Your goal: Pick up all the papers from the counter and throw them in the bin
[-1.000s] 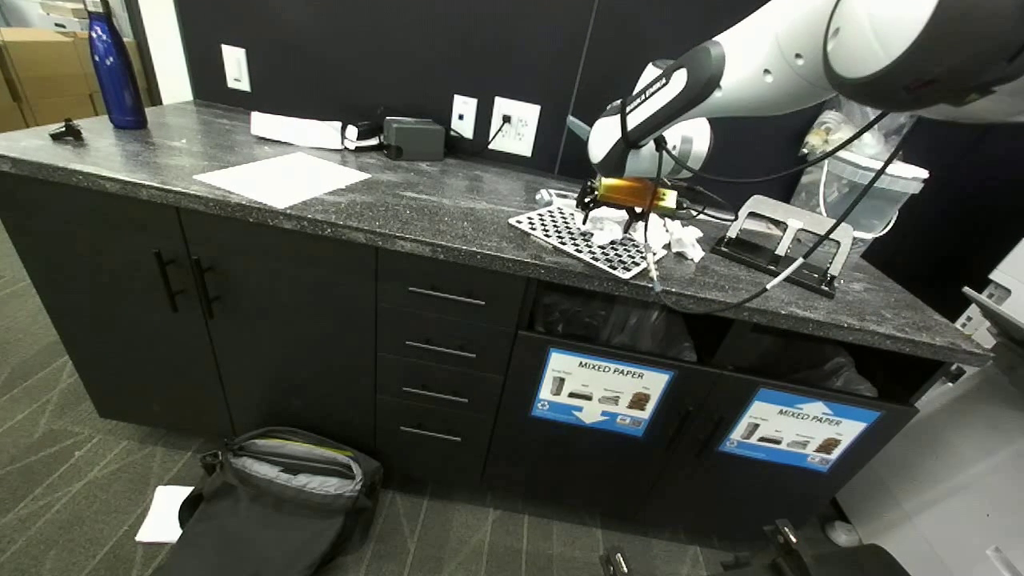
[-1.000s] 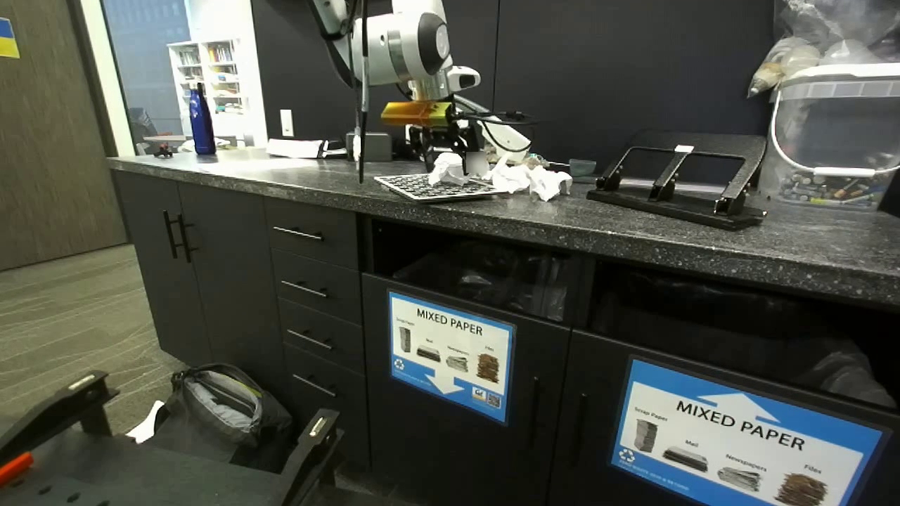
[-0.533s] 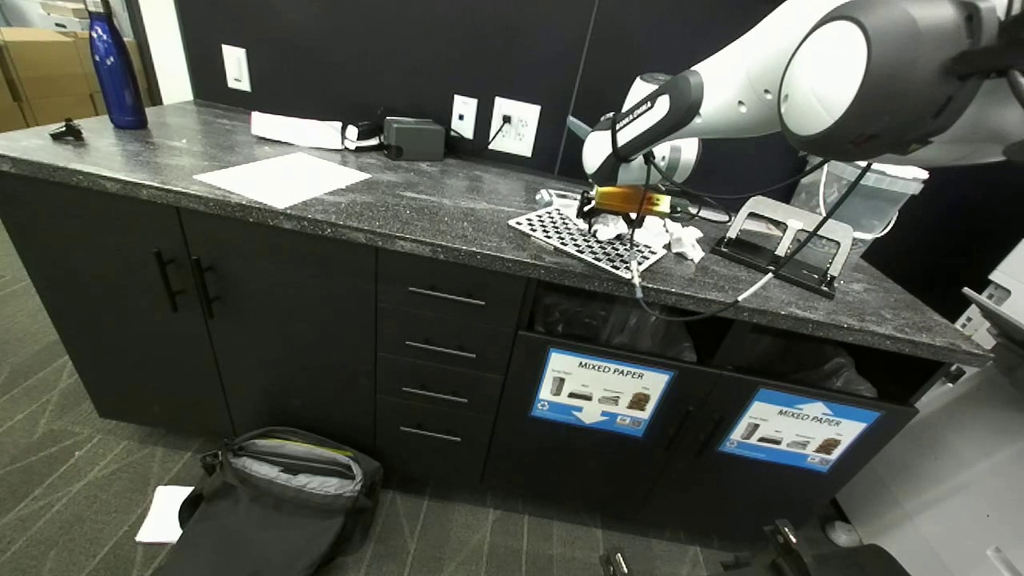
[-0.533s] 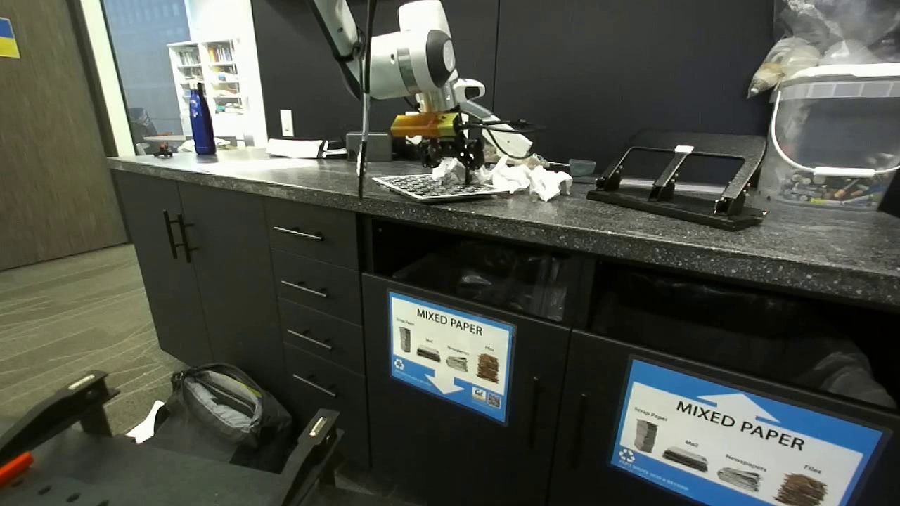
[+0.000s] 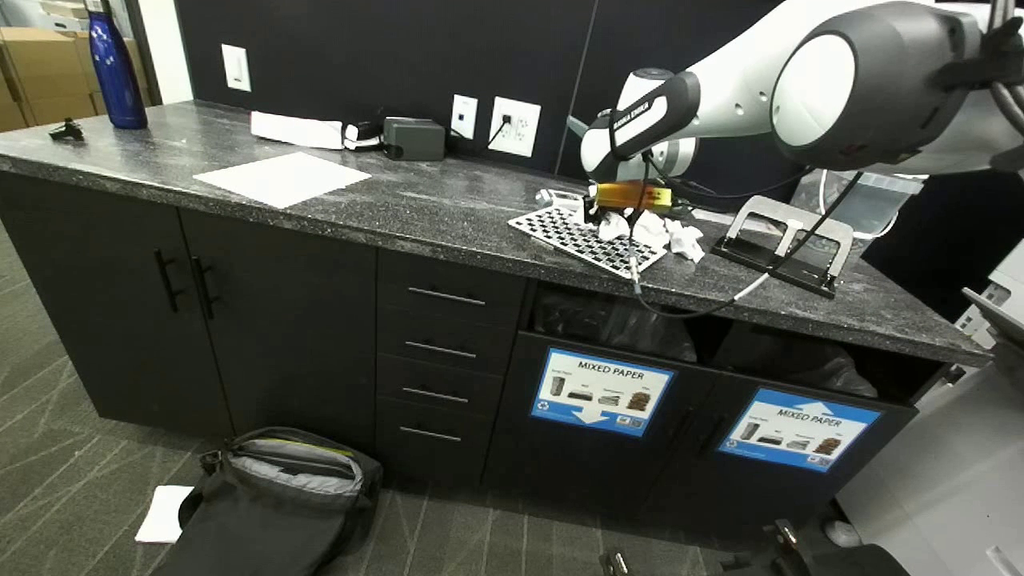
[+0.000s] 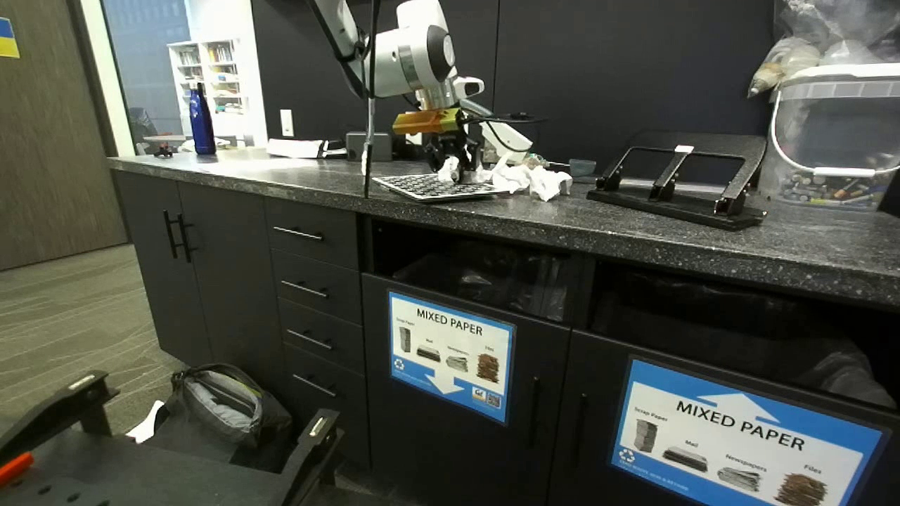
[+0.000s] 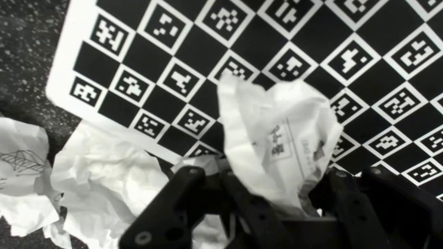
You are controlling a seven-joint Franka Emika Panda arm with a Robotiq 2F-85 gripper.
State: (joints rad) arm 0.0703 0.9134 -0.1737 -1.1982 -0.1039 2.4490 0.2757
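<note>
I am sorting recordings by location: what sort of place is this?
Probably an office or research lab: built-in bins labelled MIXED PAPER, a checkered marker sheet, and a bookshelf in the background.

In the wrist view the crumpled paper [image 7: 273, 138] between the jaws of the gripper [image 7: 290, 193] hides the fingertips, and its printing is too blurred to read. The checkered board [image 7: 204, 41] runs past the top and right edges; the left edge cuts a scribbled scrap [image 7: 20, 152]. In an exterior view the arm [image 5: 744, 72], cut off at the right, covers part of the bucket [image 5: 880, 200], and the bag [image 5: 280, 512] runs off below. The bins [image 6: 464, 450] hide their contents; in an exterior view the nearer label [image 6: 745, 429] is cut by the lower edge.
</note>
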